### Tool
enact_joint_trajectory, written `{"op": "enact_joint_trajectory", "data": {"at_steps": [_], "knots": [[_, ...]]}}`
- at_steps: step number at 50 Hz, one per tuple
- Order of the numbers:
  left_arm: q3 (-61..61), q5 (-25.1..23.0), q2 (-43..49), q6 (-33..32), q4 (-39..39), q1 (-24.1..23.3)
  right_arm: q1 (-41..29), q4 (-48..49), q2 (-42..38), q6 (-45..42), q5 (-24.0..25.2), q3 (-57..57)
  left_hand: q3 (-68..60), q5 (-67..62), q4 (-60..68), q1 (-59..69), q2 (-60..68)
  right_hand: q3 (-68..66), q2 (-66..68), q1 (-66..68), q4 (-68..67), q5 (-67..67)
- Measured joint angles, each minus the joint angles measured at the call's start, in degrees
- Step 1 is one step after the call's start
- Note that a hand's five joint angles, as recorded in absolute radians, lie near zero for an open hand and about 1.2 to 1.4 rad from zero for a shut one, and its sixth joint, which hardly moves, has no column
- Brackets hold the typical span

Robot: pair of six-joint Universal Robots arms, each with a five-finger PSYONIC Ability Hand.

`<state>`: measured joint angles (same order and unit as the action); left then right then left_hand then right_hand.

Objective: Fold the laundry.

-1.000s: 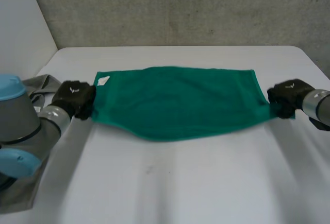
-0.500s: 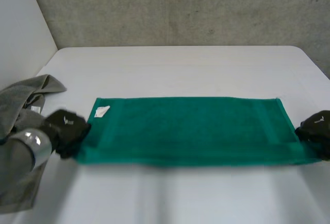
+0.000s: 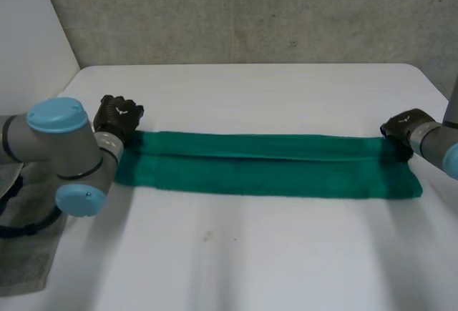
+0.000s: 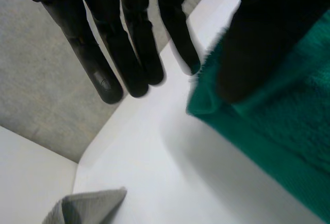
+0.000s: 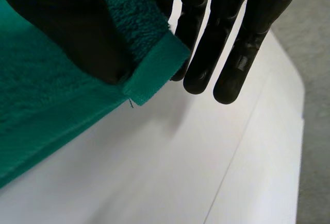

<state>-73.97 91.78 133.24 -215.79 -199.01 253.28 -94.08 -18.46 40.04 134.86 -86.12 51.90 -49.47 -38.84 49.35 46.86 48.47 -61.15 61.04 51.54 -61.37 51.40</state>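
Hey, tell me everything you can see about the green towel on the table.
The green towel looks like plush terry cloth with a flat hemmed border, seen at its corner in the right wrist view. It lies flat on the white table as a long narrow strip, doubled lengthwise, with the upper layer's edge running along it. The left hand is opening just above one far corner, its straight fingers clear of the cloth. The right hand pinches the opposite far corner between thumb and straight fingers.

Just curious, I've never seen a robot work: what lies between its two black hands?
A green towel, folded into a long strip, stretches from the left hand to the right hand, as seen in the head view.
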Motion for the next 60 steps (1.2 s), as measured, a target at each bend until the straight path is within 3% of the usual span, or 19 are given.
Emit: {"op": "enact_joint_trajectory", "data": {"at_steps": [1, 3, 4, 5, 7, 12, 17, 21, 26, 32, 39, 46, 53, 60], "knots": [[0.3, 0.0, 0.7, -0.1, -1.5, -0.2, -0.3, 1.6, -0.8, 0.8, -0.3, -1.1, 7.1, 7.2, -7.3, -8.5, -6.4, 5.5, -5.5, -4.3, 4.7, -3.9], [0.3, 0.0, 1.1, -0.1, -2.9, -0.4, -0.5, 3.0, -1.2, 1.4, -0.7, -1.7, 7.1, 7.2, -7.3, -8.5, -6.4, 22.4, -22.7, -20.9, 21.4, -20.0], [0.2, -0.1, 1.3, -0.1, -4.2, -0.6, -0.6, 4.7, -1.5, 2.1, -1.3, -2.2, 29.1, 29.1, -29.7, -31.7, -29.4, 33.7, -34.2, -32.0, 33.7, -32.6], [0.0, -0.1, 1.3, -0.1, -5.3, -0.8, -0.7, 5.9, -1.5, 2.6, -2.0, -2.3, 36.0, 35.3, -36.4, -36.1, -35.5, 43.3, -43.5, -37.9, 43.3, -42.5], [-0.3, -0.2, 1.0, -0.1, -6.4, -1.0, -0.8, 7.5, -1.1, 3.3, -2.9, -2.3, 37.3, 36.1, -37.5, -36.1, -36.6, 47.9, -47.8, -39.9, 47.6, -46.9], [-2.1, -0.4, -1.3, 0.0, -8.1, -1.3, -1.0, 11.0, 2.0, 4.8, -4.3, 0.0, 37.5, 36.1, -37.6, -36.1, -36.8, 48.9, -48.6, -40.0, 48.1, -47.5], [-4.8, -1.1, -4.5, 0.1, -8.3, -1.3, -0.8, 12.5, 7.3, 5.8, -2.2, 4.6, 37.5, 36.1, -37.6, -36.1, -36.8, 48.9, -48.6, -40.0, 48.1, -47.5], [-7.4, -4.4, -6.3, 0.0, -7.6, -1.2, -0.6, 12.4, 10.9, 5.9, 2.5, 9.3, 37.5, 36.1, -37.6, -36.1, -36.8, 48.9, -48.6, -40.0, 48.1, -47.5], [-7.4, -8.7, -4.6, -0.5, -7.0, -1.2, -0.6, 12.3, 10.5, 5.3, 5.2, 11.2, 37.5, 36.1, -37.6, -36.1, -36.8, 48.9, -48.6, -40.0, 48.1, -47.5], [-4.2, -10.5, 0.5, -3.3, -6.3, -1.2, -0.8, 12.4, 5.8, 4.2, 5.7, 9.3, 37.5, 36.1, -37.6, -36.1, -36.8, 48.9, -48.6, -40.0, 48.1, -47.5], [1.0, -10.4, 5.5, -6.9, -6.2, -1.0, -0.9, 13.6, 1.6, 3.7, 5.6, 5.8, 37.5, 36.1, -37.6, -36.1, -36.8, 48.9, -48.6, -40.0, 48.1, -47.5], [8.9, -10.0, 10.2, -8.2, -7.1, -0.8, -1.1, 20.8, -3.3, 4.0, 5.1, 0.1, 37.5, 36.1, -37.6, -36.1, -36.8, 48.9, -48.6, -40.0, 48.1, -47.5], [19.7, -5.7, 15.3, -7.6, -9.2, -0.3, -1.3, 31.7, -6.8, 7.4, 0.2, -5.9, 37.5, 36.1, -37.6, -36.1, -36.8, 48.9, -48.6, -40.0, 48.1, -47.5], [20.0, -3.3, 14.0, -5.7, -9.9, -0.1, -1.7, 30.7, -7.1, 10.9, -2.4, -8.6, 37.5, 36.1, -37.6, -36.1, -36.8, 48.9, -48.6, -40.0, 48.1, -47.5]]}}
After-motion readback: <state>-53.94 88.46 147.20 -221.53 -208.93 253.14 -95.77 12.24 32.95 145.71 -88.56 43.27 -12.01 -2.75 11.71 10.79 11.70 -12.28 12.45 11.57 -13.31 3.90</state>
